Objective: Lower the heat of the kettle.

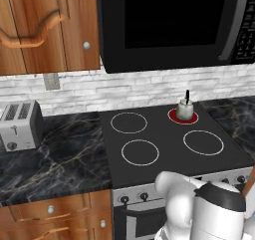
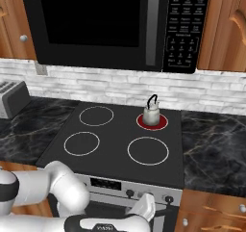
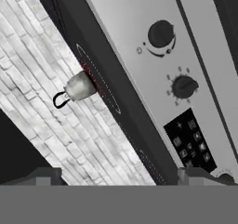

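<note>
We see 2 dark fingertips (image 3: 44, 175) at the bottom of the hand view, set wide apart with nothing between them, so we record the gripper (image 3: 116, 177) as open. It faces the stove's silver front panel (image 3: 153, 65), close up and rolled.

On that panel in the hand view we count 2 whole black knobs, an upper knob (image 3: 161, 34) and a lower knob (image 3: 184, 86), plus part of another at the top edge. A dark button pad (image 3: 189, 141) sits just past the lower knob.

Count of kettles: 1. The kettle (image 1: 185, 108) stands upright on the back right burner (image 1: 173, 116), which glows red. Its thin black handle (image 2: 152, 99) rises above the domed top.

Count of burner rings on the black cooktop (image 2: 115, 144): 4, of which 1 is red and 3 are plain white outlines with nothing on them.

Count of toasters: 1. The silver toaster (image 1: 20, 125) stands on the dark marble counter (image 1: 60, 159), well apart from the kettle, to the left of the stove.

1 black microwave (image 1: 169, 25) hangs above the cooktop. The white arm (image 2: 57, 187) folds low in front of the stove.
</note>
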Tool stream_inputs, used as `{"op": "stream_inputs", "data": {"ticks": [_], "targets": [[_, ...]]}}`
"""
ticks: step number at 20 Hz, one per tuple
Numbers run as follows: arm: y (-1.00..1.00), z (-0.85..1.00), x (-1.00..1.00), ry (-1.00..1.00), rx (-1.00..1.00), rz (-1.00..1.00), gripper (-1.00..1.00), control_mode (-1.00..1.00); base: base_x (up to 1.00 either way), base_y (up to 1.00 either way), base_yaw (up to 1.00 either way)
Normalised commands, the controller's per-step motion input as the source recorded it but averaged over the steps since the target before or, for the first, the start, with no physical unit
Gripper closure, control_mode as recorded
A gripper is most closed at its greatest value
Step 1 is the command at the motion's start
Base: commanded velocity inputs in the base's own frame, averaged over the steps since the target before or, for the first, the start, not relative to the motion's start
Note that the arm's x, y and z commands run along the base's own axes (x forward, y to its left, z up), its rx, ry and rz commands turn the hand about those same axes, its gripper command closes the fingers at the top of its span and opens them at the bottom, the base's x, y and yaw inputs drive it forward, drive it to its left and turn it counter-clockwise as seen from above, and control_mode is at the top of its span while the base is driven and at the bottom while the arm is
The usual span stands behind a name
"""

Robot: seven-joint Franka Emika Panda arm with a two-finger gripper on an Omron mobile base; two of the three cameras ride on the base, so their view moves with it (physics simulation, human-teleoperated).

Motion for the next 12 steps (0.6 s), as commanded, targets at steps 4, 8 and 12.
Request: {"op": "stream_inputs", "data": {"ticks": [4,8,12], "targets": [[0.0,-0.09,0.06,0.09,0.0,-0.17,-1.0,-1.0,0.0,0.0,0.0],[0.0,-0.1,0.09,0.07,0.0,-0.13,-1.0,-1.0,0.0,0.0,0.0],[0.2,0.0,0.09,0.0,-0.01,-0.11,-1.0,-1.0,0.0,0.0,0.0]]}}
